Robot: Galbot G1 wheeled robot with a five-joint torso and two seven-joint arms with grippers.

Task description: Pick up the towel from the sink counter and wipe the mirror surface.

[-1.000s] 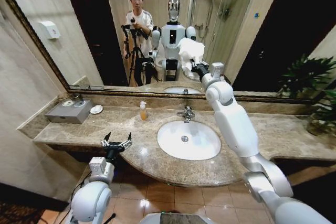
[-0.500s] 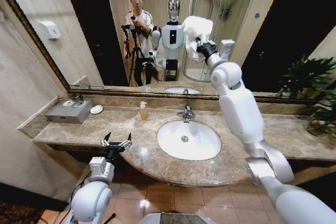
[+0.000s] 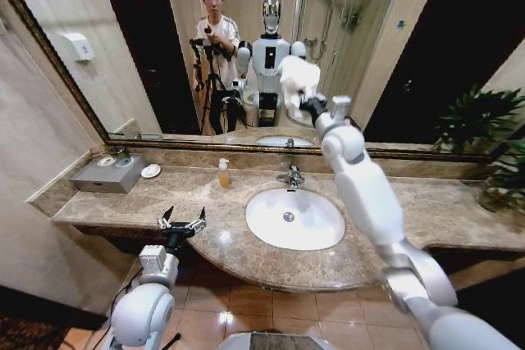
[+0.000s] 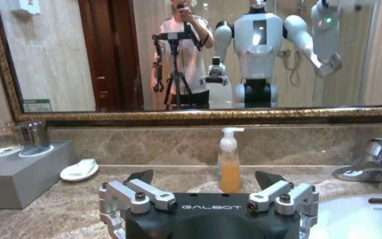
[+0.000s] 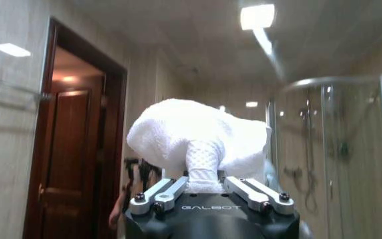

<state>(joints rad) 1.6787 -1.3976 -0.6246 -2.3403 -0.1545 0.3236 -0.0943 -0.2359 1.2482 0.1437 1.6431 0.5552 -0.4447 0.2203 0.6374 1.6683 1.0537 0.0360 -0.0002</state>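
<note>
My right gripper [image 3: 309, 106] is raised above the faucet and shut on the white towel [image 3: 299, 78], which is pressed against the mirror [image 3: 394, 47]. In the right wrist view the bunched towel [image 5: 201, 137] bulges out past the right gripper [image 5: 204, 188], whose fingers clamp a fold of it. The left gripper [image 3: 182, 222] hovers open and empty over the front left edge of the sink counter [image 3: 197, 194]. Seen from the left wrist, that left gripper [image 4: 208, 184] faces the mirror [image 4: 111, 59] and the sink counter [image 4: 58, 209].
On the counter stand an oval white basin [image 3: 295, 219] with a chrome faucet [image 3: 291, 176], an orange soap bottle [image 3: 223, 173], a small white dish [image 3: 150, 171] and a grey tray with glasses [image 3: 108, 174]. A potted plant [image 3: 496, 165] stands at the far right.
My right arm, holding the towel on the glass, moved up and to the right half a second ago, then came back down and left to about where it was.
</note>
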